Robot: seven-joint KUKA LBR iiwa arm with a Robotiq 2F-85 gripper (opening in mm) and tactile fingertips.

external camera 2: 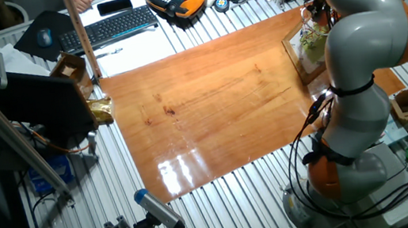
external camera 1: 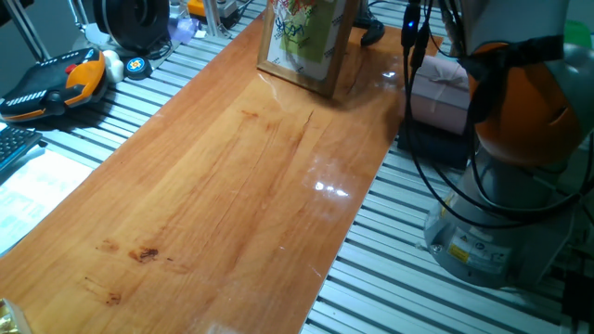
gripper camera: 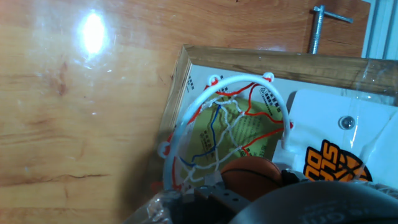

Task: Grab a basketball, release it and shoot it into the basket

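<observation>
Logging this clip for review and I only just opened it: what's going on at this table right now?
A KUKA arm is bent over the far end of the wooden table, above the framed backboard. In the hand view the camera looks down through the hoop and its net, and an orange basketball is held in the gripper, so it is not in the basket yet. The tool is only partly visible; it is closed on the ball.
</observation>
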